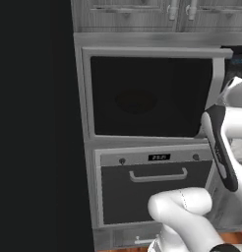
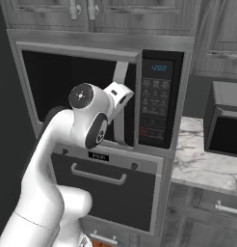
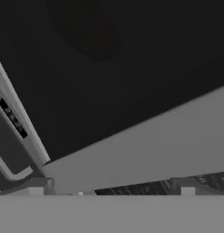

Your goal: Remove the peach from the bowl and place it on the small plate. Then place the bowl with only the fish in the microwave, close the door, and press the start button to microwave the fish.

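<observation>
Frontally, the microwave (image 1: 150, 93) sits in a tall grey cabinet column, its dark glass door (image 1: 142, 78) facing the base. Whether the door is fully latched cannot be told. Through the glass a dim oval shape (image 1: 136, 102) lies near the middle of the cavity; it is too dark to identify as the bowl.

The white arm (image 2: 53, 159) rises from the base, bends at a round elbow joint (image 2: 86, 113), and carries its hand up to the door's right edge, just beside the vertical grey door handle (image 2: 119, 96). In the hand view the gripper (image 3: 111, 192) looks at the glass obliquely, its two tips spread wide with nothing between them.

To the right of the handle stands the control panel (image 2: 156, 101), with a lit display at its top; single buttons are too small to tell apart. Below the microwave is an oven (image 1: 152, 189) with a horizontal oven handle (image 1: 157, 175). A marble counter (image 2: 202, 161) extends to the right, well apart from the hand.
</observation>
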